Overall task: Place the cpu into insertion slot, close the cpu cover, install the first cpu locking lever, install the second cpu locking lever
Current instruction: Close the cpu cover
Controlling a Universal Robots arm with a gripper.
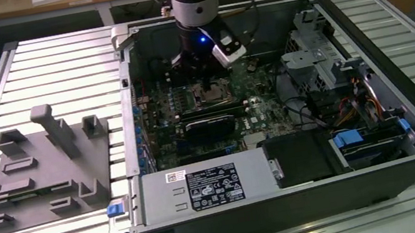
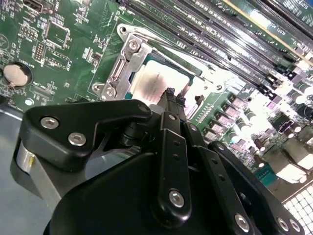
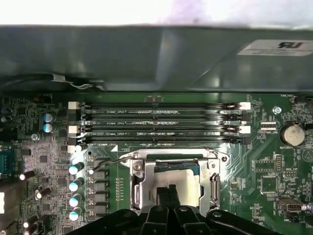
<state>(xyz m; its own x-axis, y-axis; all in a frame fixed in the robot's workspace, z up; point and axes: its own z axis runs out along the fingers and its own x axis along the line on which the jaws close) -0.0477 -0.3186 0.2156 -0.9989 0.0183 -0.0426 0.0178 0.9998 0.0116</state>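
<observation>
The cpu (image 3: 172, 172) lies in the insertion slot (image 1: 208, 95) on the green motherboard, its pale metal top (image 2: 155, 81) showing in both wrist views. The silver cpu cover (image 3: 138, 182) lies down around it as a frame (image 2: 124, 58). Thin wire levers (image 3: 105, 162) run along the socket's sides; I cannot tell if they are latched. My gripper (image 3: 169, 189) hangs right over the socket's edge with its black fingers pressed together and nothing between them (image 2: 173, 94). Whether the tips touch the cover is unclear. In the exterior view the gripper (image 1: 202, 73) is inside the open computer case.
Long black memory slots (image 3: 161, 122) lie just beyond the socket, with the case wall (image 3: 156, 58) behind them. Capacitors (image 3: 76, 186) stand on one side and a coin battery (image 3: 292, 133) on the other. Outside the case a grey fixture (image 1: 46, 162) sits on the slatted table.
</observation>
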